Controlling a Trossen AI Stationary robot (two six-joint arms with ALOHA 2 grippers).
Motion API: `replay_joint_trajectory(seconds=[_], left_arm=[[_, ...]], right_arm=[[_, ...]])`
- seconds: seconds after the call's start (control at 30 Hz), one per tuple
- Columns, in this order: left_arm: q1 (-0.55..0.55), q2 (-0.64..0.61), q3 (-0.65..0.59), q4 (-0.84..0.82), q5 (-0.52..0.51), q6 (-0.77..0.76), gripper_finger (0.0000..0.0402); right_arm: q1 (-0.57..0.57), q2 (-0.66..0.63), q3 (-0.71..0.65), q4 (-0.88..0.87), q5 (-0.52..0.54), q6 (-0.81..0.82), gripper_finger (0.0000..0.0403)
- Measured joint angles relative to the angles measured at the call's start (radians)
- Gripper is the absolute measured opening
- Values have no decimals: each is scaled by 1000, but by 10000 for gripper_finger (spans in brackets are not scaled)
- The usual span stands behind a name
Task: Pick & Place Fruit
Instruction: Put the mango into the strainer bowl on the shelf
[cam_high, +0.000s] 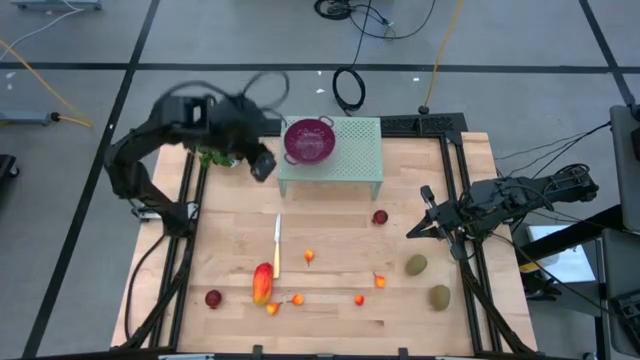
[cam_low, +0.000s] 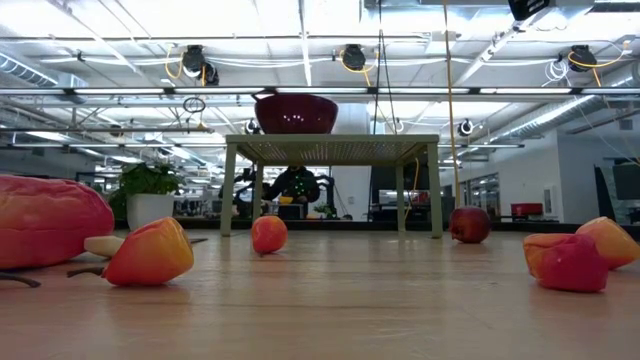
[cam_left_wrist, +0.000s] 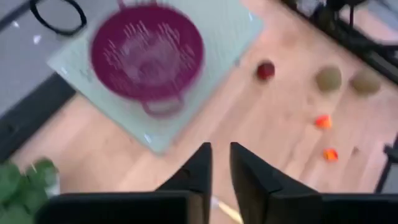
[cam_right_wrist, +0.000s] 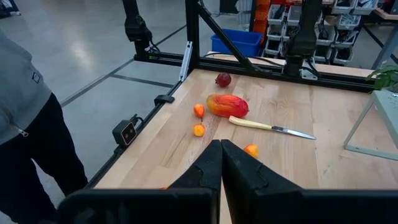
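Hovering my left gripper (cam_high: 262, 165) high by the back-left of the table (cam_high: 340, 330), beside the green stand (cam_high: 350, 165). Fingers (cam_left_wrist: 200, 171) nearly together w/ a slim gap, nothing between them. All fruit lies well apart from it, toward the table's front: mango (cam_high: 262, 283) next to the knife (cam_high: 277, 245), one dark red ball (cam_high: 213, 298) front-left, the other (cam_high: 380, 217) near centre-right, two kiwis (cam_high: 416, 264) front-right, tiny orange pcs (cam_high: 309, 256) scattered between.

Left arm pose: folded, elbow out past the table edge, wrist pointing down over the stand's corner, plant (cam_high: 212, 156) just under it.

My right gripper (cam_high: 412, 235) waits high at the right side, fingers pressed together, empty.

Containers: purple colander (cam_high: 309, 139) sits on the stand; cannot tell if anything is in it.
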Motion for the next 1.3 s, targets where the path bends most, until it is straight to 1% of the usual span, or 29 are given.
replay_joint_trajectory(seconds=[0.07, 0.1, 0.23, 0.3, 0.37, 0.5, 0.6, 0.73, 0.93, 1.1, 1.3], left_arm=[[-58, 4, 0, -32, -21, -55, 12], [-85, 6, 0, -43, -32, -82, 7], [-187, 19, 0, -52, -89, -197, 13], [-236, 22, 0, -52, -119, -244, 8], [-282, 23, 0, -52, -145, -279, 3], [-364, 30, -19, -53, -232, -346, 5], [-408, 35, -51, -52, -260, -374, 2], [-436, 30, -114, -52, -271, -387, 2], [-440, 19, -203, -23, -269, -374, 3], [-442, -54, -310, 106, -258, -321, 2], [-440, -182, -526, 279, -254, -354, 1]], right_arm=[[0, 0, 0, 0, 0, 0, 4], [0, 0, 0, 0, 0, 0, 4], [0, 0, 0, 0, 0, 0, 4], [0, 0, 0, 0, 0, 0, 4], [0, 0, 0, 0, 0, 0, 4], [0, 0, 0, 0, 0, 0, 4], [0, 0, 0, 0, 0, 0, 4], [0, 0, 0, 0, 0, 0, 4], [0, 0, 0, 0, 0, 30, 4], [0, 4, 0, -1, 0, 52, 4], [0, 6, 0, 0, 0, 52, 4]])
